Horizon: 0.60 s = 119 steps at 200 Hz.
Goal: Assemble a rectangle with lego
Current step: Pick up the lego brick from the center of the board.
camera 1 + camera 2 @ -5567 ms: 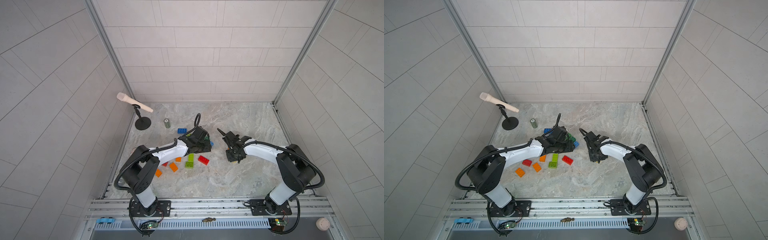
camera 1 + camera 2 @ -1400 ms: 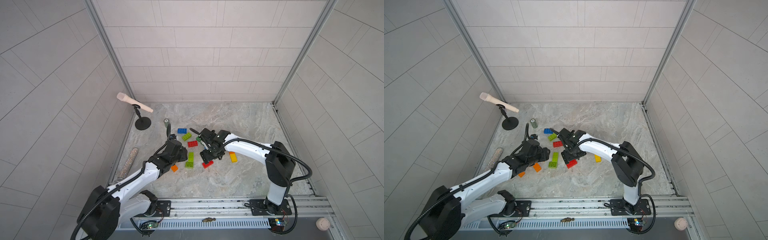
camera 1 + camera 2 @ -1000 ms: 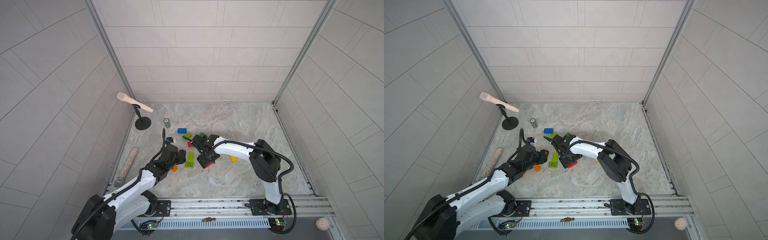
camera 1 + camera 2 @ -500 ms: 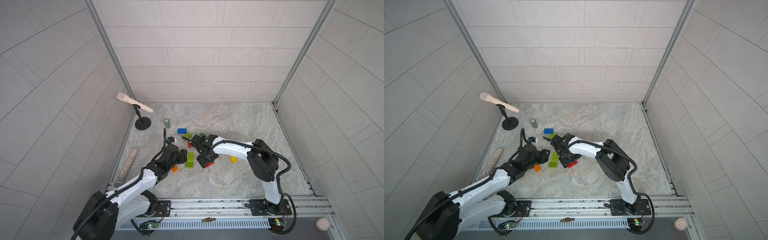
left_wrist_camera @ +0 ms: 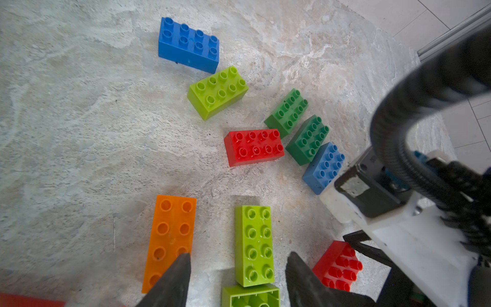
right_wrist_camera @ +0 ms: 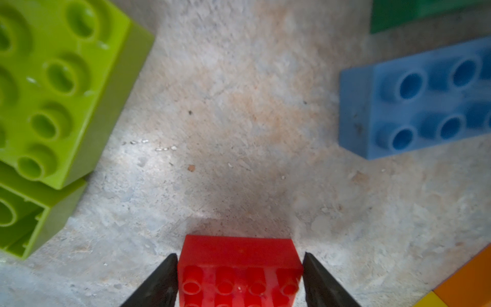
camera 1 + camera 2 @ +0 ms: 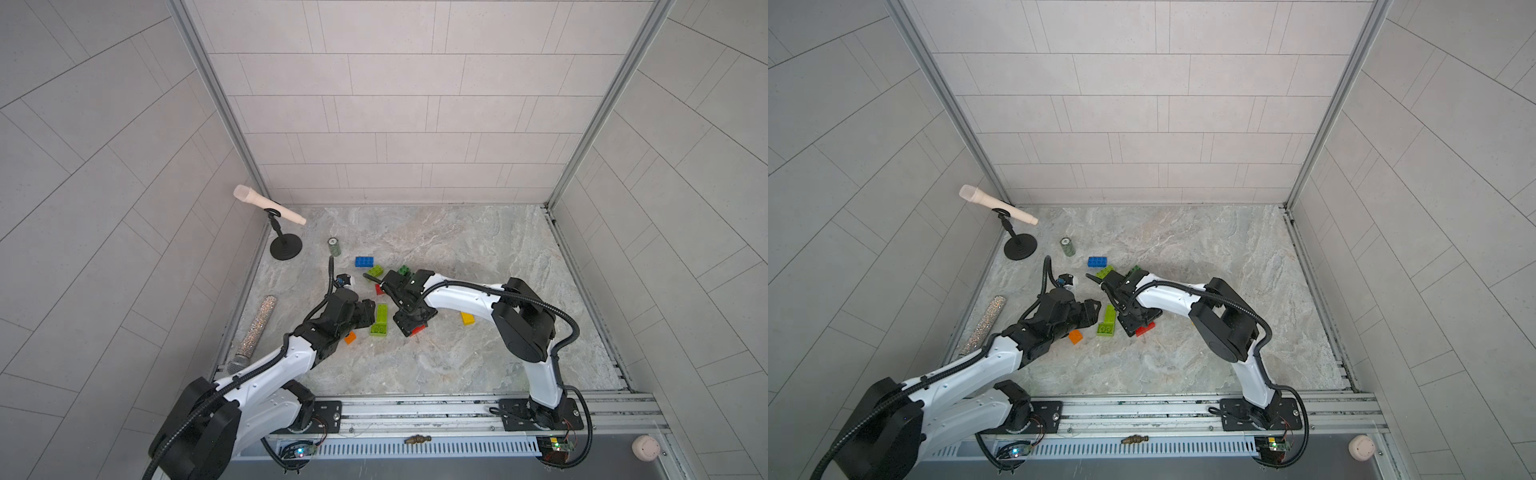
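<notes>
Compared with five seconds ago, the left arm [image 7: 282,365] has drawn back from the far bricks and the right arm [image 7: 461,297] has crossed the table [image 7: 457,365] toward the middle. Over the last second neither has shifted much.

The right pincer [image 6: 239,254] grips the red brick [image 6: 239,268], one finger against each end. The brick is where it was a second ago, near the lime pair. Whether it rests on the table or is just above it cannot be told.

The left pincer [image 5: 237,263] stands open, its fingers either side of one end of the lime brick [image 5: 253,244] without touching it. The second lime brick [image 5: 251,296], hollow side up, butts against that end. The orange brick [image 5: 170,234] lies alongside, apart from the lime one.

The yellow brick [image 7: 467,318] now shows beside the right arm, where none showed five seconds ago.

Farther back, two dark green bricks [image 5: 308,139] and a pale blue brick [image 5: 324,167] stand side by side in a row.
</notes>
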Each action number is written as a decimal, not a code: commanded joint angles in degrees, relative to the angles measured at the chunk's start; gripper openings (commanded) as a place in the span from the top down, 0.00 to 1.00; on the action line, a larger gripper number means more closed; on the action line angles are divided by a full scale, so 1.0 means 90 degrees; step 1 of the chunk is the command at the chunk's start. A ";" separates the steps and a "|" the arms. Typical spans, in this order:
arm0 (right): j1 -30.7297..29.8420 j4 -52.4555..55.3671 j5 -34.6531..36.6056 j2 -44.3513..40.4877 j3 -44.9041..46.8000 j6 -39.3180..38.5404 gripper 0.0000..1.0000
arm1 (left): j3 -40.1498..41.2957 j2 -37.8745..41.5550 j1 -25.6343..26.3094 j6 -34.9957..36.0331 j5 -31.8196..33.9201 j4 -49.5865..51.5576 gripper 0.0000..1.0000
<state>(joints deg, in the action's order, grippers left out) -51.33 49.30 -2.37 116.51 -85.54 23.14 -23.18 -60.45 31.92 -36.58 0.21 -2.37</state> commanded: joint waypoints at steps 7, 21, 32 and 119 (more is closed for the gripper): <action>0.0015 0.0050 0.0049 0.0026 0.0013 0.0066 0.29 | -0.0100 -0.0035 0.0002 -0.0028 0.0025 -0.0109 0.38; 0.0038 0.0046 0.0105 -0.0071 0.0031 0.0102 0.33 | -0.0119 -0.0026 0.0005 -0.0027 0.0017 -0.0103 0.38; 0.0070 0.0049 0.0094 -0.0216 0.0053 0.0130 0.36 | -0.0154 0.0010 0.0000 -0.0023 0.0044 -0.0053 0.39; 0.2020 0.0807 -0.0750 -0.2779 0.1262 -0.0518 0.60 | -0.0737 -0.0600 0.1737 0.2901 0.0550 -0.1482 0.40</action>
<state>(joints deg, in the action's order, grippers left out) -39.11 51.33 -8.16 96.40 -78.28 22.35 -26.50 -60.10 41.98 -22.94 3.90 -6.92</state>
